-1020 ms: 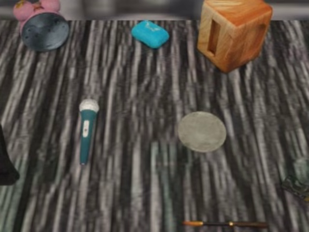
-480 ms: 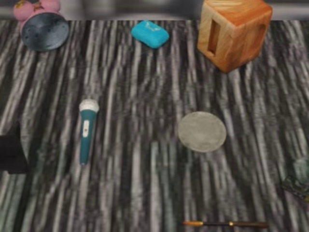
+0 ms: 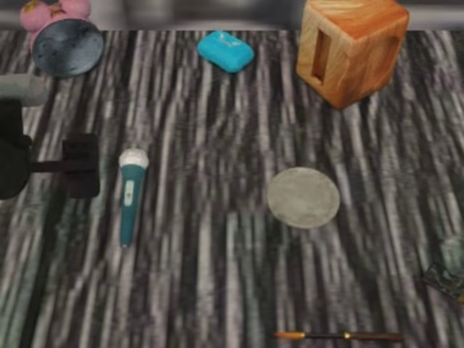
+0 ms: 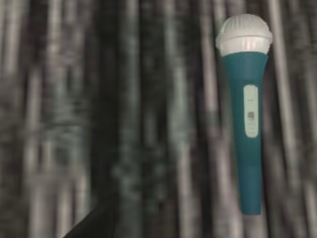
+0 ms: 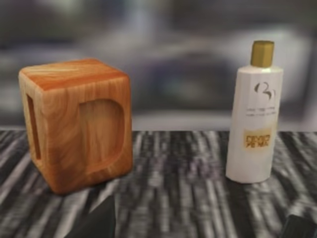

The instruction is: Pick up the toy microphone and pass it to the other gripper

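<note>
The toy microphone (image 3: 130, 196) lies flat on the striped table, left of centre, its white head (image 3: 134, 158) pointing to the far side and its teal handle toward the near edge. My left gripper (image 3: 80, 165) hovers just left of the head, apart from it, open and holding nothing. In the left wrist view the microphone (image 4: 247, 124) shows whole, white switch patch up, with one dark fingertip (image 4: 96, 223) off to its side. My right gripper (image 5: 198, 229) is parked at the table's right edge, open and empty, its fingertips (image 5: 96, 223) spread wide.
A wooden box (image 3: 351, 47) stands at the back right, and a white bottle (image 5: 255, 114) appears beside it in the right wrist view. A blue block (image 3: 225, 51) sits at the back centre, a dark round dish (image 3: 67, 45) with a pink toy (image 3: 54, 11) at the back left. A grey disc (image 3: 303, 197) and an orange-tipped stick (image 3: 337, 336) lie right of centre.
My left arm has come in from the left edge, moving toward the far side and rightward until its gripper is beside the microphone's head. The microphone has not moved.
</note>
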